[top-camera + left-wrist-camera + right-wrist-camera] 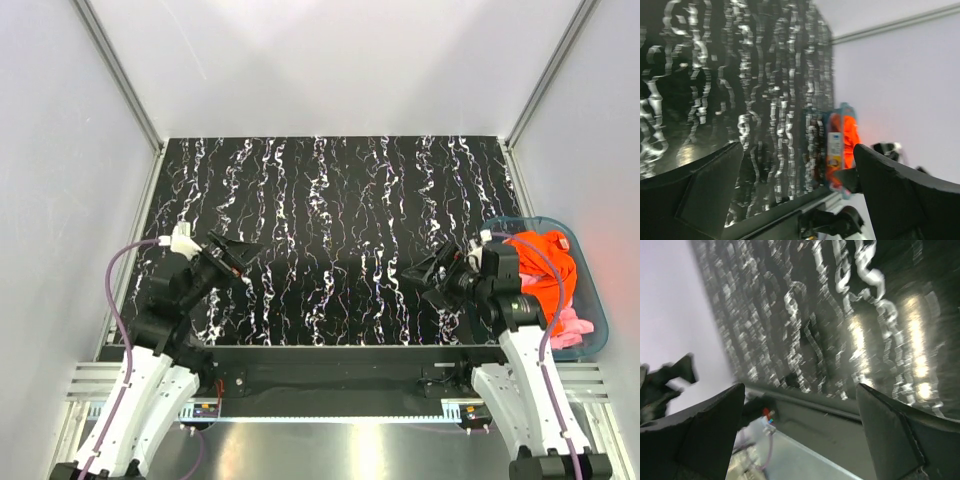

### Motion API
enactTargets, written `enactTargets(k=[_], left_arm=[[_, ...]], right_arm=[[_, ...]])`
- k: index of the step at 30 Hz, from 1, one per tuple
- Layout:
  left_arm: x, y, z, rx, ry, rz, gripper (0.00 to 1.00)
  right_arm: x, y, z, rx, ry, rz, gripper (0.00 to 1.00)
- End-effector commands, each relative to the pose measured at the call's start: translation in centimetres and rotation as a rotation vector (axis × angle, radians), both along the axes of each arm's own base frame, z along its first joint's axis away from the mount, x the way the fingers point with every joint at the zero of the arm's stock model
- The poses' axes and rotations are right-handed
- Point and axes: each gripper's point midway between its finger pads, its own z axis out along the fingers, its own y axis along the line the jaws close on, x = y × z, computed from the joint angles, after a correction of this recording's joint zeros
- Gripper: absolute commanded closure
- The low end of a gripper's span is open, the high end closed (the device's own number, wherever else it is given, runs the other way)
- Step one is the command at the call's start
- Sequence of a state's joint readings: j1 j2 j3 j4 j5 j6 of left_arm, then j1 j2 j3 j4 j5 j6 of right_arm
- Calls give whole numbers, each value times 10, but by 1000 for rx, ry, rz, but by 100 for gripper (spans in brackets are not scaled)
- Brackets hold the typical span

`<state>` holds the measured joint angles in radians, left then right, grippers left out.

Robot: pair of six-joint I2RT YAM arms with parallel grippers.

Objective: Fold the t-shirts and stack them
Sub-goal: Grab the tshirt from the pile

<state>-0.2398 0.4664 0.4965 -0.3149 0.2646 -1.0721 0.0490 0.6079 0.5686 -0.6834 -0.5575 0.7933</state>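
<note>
Two t-shirts [548, 268] lay crumpled in a clear bin [601, 303] — at the table's [330, 190] right edge.
The orange-red t-shirt [540, 262] sat on top, the pink t-shirt [575, 326] at the near end; the left pincer [238, 256] and right pincer [428, 276] hovered over the table, jaws wide apart — holding nothing.

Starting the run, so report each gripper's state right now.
Left gripper: open, holding nothing.
Right gripper: open, holding nothing.
</note>
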Motion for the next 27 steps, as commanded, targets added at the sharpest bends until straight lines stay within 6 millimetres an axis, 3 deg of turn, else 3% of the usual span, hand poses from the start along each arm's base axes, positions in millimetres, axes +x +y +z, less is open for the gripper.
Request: enactTargets(k=[1, 3, 4, 6, 7, 12, 13, 14, 16, 17, 19, 21, 24, 27], left_arm=[[1, 20, 2, 156, 35, 57, 1], [-2, 24, 10, 206, 41, 51, 1], [-12, 30, -4, 263, 129, 43, 1], [-14, 33, -3, 282, 132, 45, 1], [-16, 29, -1, 279, 118, 11, 1], [-19, 24, 18, 374, -2, -103, 1], [-21, 21, 20, 374, -9, -130, 1], [-21, 18, 21, 375, -12, -150, 1], [-20, 11, 22, 379, -15, -204, 1], [-20, 9, 21, 380, -11, -221, 2], [-17, 7, 24, 391, -33, -235, 4], [-16, 7, 30, 401, -73, -230, 5], [-15, 6, 34, 428, -94, -243, 5], [-16, -7, 37, 431, -96, -309, 3]], right_arm=[[33, -39, 12, -264, -44, -94, 0], [44, -48, 19, -314, -31, -115, 0], [63, -54, 34, -346, -38, -145, 0], [71, -62, 36, -382, -38, -179, 0], [84, -68, 43, -410, -42, -205, 0], [133, -130, 54, -657, 41, -396, 2], [151, -147, 57, -697, 77, -441, 3], [157, -172, 58, -762, 111, -521, 4], [180, -198, 57, -831, 155, -569, 7], [182, -222, 56, -881, 186, -635, 12], [188, -250, 48, -915, 268, -694, 20], [169, -285, 42, -950, 390, -798, 24], [154, -316, 37, -1016, 465, -873, 24], [145, -335, 29, -1078, 520, -913, 21]])
